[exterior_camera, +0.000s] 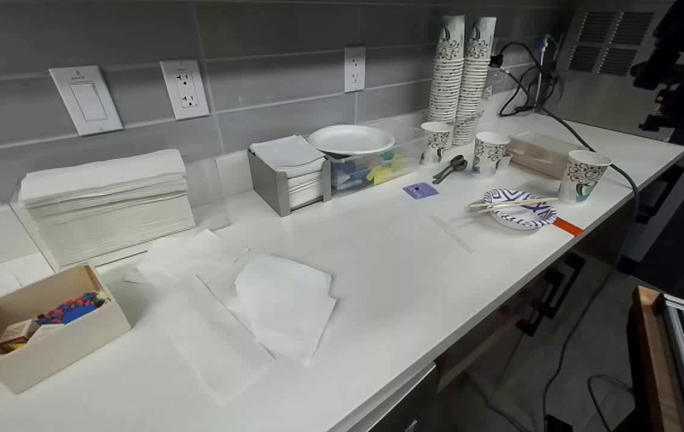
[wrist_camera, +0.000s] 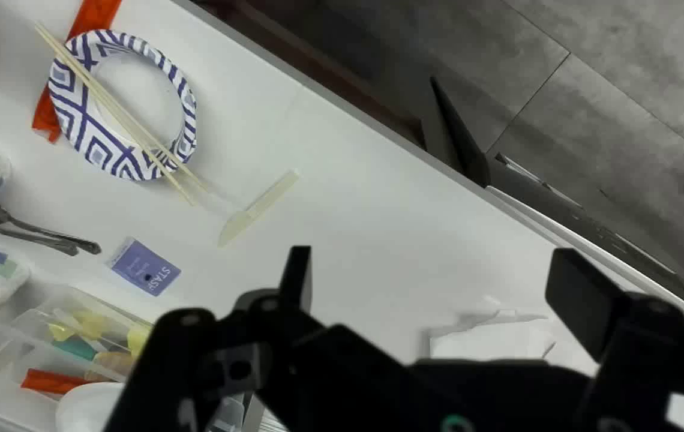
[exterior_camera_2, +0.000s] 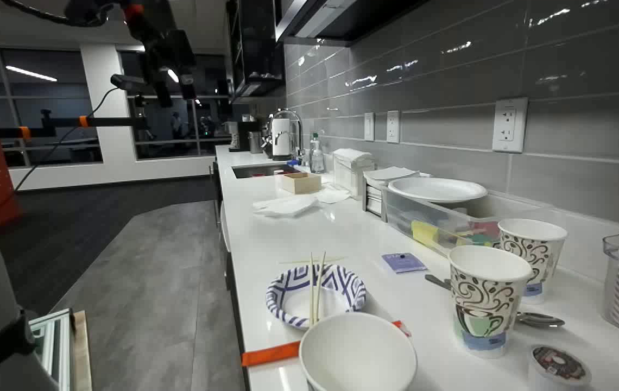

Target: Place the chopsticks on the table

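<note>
The chopsticks [exterior_camera: 525, 203] are thin pale sticks resting across the rim of a blue-and-white patterned paper bowl [exterior_camera: 519, 223]. In an exterior view the chopsticks [exterior_camera_2: 319, 288] lie lengthwise over the bowl [exterior_camera_2: 282, 304]. In the wrist view the chopsticks [wrist_camera: 115, 109] cross the bowl [wrist_camera: 72, 129] at upper left, their near ends past its rim. The bowl stands on the white table [exterior_camera: 390, 282], near its front edge. My gripper [wrist_camera: 429, 261] is open and empty above the table [wrist_camera: 366, 240], away from the bowl. In an exterior view the gripper [exterior_camera_2: 176, 95] hangs high at upper left.
An orange strip [exterior_camera_2: 270, 354] lies by the bowl. A pale knife-like utensil [wrist_camera: 258, 207], a purple packet [wrist_camera: 144, 266] and a dark-handled spoon [exterior_camera: 452, 168] are nearby. Paper cups [exterior_camera: 584, 177], tall cup stacks [exterior_camera: 450, 90], a clear bin [exterior_camera_2: 418, 222] and loose napkins [exterior_camera: 282, 306] share the table.
</note>
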Controlling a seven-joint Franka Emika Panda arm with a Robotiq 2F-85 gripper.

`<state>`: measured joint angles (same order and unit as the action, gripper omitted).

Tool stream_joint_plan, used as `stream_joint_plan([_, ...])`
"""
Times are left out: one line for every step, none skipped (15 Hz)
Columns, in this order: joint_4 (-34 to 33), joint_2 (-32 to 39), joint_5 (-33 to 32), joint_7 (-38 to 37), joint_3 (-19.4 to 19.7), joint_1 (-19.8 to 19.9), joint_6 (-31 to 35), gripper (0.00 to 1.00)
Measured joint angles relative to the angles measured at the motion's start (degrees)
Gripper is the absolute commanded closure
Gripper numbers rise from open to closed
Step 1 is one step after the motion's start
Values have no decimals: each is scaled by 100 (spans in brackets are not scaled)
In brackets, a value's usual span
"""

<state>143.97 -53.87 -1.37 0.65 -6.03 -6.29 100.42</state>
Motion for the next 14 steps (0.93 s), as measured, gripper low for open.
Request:
stream_joint_plan([-2,-1,0,0,0,0,0,0])
stream_joint_plan([-1,0,0,0,0,0,0,0])
stream_joint_plan([-2,0,0,0,0,0,0,0])
stream_joint_plan([-2,0,0,0,0,0,0,0])
stream_joint_plan([-2,0,0,0,0,0,0,0])
stream_joint_plan([-2,0,0,0,0,0,0,0])
stream_joint_plan([-2,0,0,0,0,0,0,0])
stream_joint_plan([-2,0,0,0,0,0,0,0])
stream_joint_plan([-2,0,0,0,0,0,0,0])
stream_joint_plan([0,12,-46,19,12,2,22,0])
stream_joint_plan([16,34,-62,58,55,10,77,0])
stream_joint_plan([50,75,-78,111,136,31,182,0])
stream_joint_plan([98,143,-129,207,258,61,311,0])
stream_joint_plan([153,233,-200,355,419,103,452,0])
